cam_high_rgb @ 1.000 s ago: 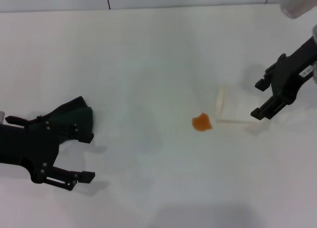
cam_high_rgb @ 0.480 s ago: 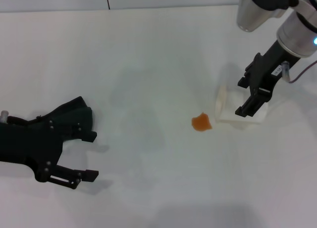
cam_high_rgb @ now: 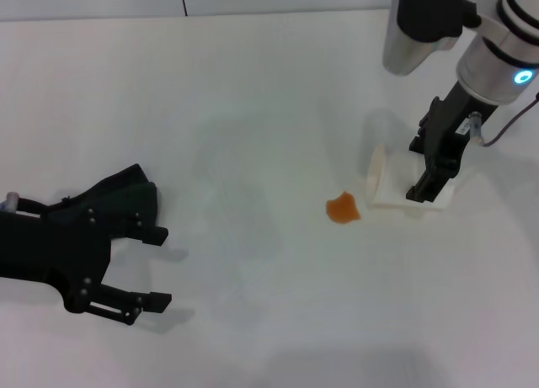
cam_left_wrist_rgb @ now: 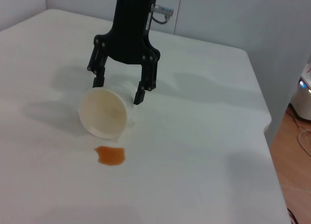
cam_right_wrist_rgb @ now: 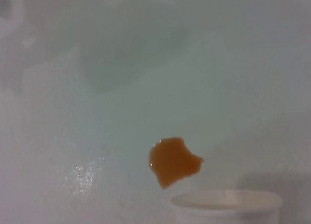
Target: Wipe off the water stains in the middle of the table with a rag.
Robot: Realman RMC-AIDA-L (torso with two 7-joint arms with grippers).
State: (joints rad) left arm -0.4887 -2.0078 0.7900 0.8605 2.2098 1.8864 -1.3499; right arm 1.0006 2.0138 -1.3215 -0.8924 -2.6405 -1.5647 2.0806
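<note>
Two grippers were spread wide: right gripper straddling the tipped cup, left gripper far from the stain, beside the rag. Clear the cup first, gently.

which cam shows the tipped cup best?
Left wrist view: the cup lies on its side, open mouth fully visible, with the right gripper straddling it. The head view shows it side-on, partly hidden; the right wrist view shows only its rim.
</note>
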